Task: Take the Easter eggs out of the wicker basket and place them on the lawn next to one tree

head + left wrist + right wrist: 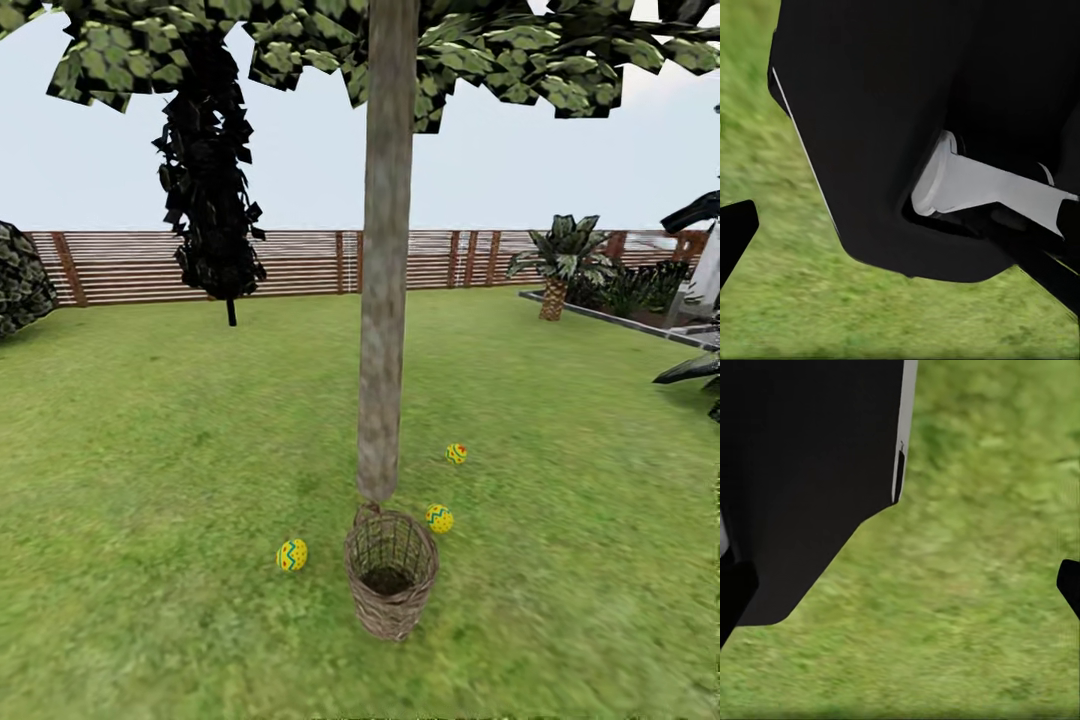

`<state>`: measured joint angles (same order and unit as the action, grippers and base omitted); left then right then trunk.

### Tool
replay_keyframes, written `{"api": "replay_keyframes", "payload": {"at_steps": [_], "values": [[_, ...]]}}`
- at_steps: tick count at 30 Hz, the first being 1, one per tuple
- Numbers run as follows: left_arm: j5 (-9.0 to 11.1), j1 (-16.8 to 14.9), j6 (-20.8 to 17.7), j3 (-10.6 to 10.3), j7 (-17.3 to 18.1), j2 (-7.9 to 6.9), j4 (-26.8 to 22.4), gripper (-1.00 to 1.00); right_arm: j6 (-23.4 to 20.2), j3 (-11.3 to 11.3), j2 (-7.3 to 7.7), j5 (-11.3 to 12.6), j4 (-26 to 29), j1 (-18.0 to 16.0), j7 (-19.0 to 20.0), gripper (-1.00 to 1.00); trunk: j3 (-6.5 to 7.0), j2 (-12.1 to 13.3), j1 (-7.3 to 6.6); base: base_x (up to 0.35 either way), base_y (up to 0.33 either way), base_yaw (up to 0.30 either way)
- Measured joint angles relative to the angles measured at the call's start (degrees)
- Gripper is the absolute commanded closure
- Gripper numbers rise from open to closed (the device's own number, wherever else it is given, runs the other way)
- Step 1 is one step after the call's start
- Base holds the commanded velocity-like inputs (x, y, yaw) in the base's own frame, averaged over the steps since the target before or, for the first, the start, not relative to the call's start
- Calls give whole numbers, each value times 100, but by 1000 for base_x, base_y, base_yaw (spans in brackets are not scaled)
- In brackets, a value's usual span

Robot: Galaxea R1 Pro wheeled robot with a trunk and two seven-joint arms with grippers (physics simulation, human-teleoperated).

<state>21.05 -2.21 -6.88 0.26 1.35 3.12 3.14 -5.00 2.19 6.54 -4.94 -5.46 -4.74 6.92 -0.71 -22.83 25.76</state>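
A: Wicker first: small tan-brown open-weave wicker basket (391, 573) stands upright on the mottled green lawn (150, 450), right in front of the thin grey-brown trunk of the tall tree (386, 250). Handle loop on the rim faces the trunk. Interior looks dark, no egg visible in it.

B: Eggs?

A: Three yellow Easter eggs with red and blue-green markings, all on the grass. One (292, 554) near the basket's left side. One (439, 518) just beside the basket rim on the right. Third (456, 453) farther back, to the right of the trunk base. All three close to the same trunk, none touching it.

B: Grippers?

A: Left gripper (900, 255): dark fingertips at the frame edges, nothing between them, grass beneath, black robot body with a white part blocking much of the wrist view. Reads as released. Right gripper (900, 592): dark tips wide apart over grass, nothing held, also released.

B: Background?

A: Brown slatted fence (300, 262), dark narrow cypress-like tree (208, 190), short palm (556, 262) at right.
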Motion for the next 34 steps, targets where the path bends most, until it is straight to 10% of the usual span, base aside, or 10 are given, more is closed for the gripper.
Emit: {"api": "replay_keyframes", "payload": {"at_steps": [34], "values": [[11,117,0,8,-23,-264,-79,-100,50,-18,-45,56,78,69,2,-100,-58,4,-1,0,0,-29]]}}
